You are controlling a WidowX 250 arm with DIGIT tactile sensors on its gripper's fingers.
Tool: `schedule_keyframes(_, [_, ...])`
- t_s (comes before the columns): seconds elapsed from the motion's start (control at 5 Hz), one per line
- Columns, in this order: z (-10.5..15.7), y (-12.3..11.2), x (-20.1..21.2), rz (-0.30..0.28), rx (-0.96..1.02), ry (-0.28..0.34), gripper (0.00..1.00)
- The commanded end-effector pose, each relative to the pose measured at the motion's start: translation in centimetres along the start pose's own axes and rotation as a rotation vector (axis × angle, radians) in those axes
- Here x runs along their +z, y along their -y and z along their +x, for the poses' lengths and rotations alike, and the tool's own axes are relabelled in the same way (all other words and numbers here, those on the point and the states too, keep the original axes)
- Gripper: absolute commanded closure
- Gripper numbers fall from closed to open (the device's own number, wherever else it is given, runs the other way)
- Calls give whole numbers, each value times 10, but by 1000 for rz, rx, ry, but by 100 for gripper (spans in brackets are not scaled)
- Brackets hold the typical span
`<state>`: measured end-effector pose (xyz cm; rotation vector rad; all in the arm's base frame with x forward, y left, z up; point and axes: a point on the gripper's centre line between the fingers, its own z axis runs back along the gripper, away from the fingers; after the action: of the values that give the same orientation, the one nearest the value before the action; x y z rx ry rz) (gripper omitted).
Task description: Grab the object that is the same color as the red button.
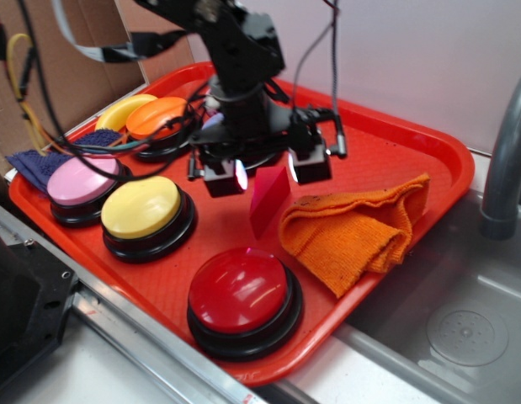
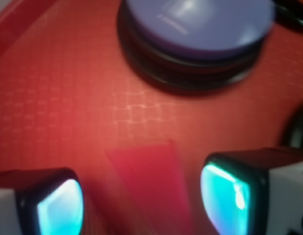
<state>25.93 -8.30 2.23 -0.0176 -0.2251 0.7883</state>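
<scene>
A small red wedge block, the object (image 1: 268, 200), stands on the red tray (image 1: 412, 143) between the orange cloth and the yellow button. My gripper (image 1: 267, 172) hangs open just above it, one finger on each side of its top. In the wrist view the wedge (image 2: 151, 186) lies between the two glowing pads (image 2: 222, 198), with gaps on both sides. The red button (image 1: 240, 290), a big glossy dome on a black base, sits at the tray's front edge, in front of the wedge.
An orange knitted cloth (image 1: 357, 229) lies right of the wedge. Yellow (image 1: 142, 208), pink (image 1: 82, 179) and orange (image 1: 156, 117) buttons and a curved yellow object (image 1: 124, 110) fill the tray's left. A purple button (image 2: 200, 24) sits behind the gripper. A steel sink (image 1: 462, 328) lies at right.
</scene>
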Motion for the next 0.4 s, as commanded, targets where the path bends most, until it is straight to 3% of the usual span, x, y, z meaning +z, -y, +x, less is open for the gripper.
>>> schedule_keyframes(0.0, [23,9,-5,-16,56,32,3])
schedule_keyframes(0.2, [21,10,-3,-17,31,20,100])
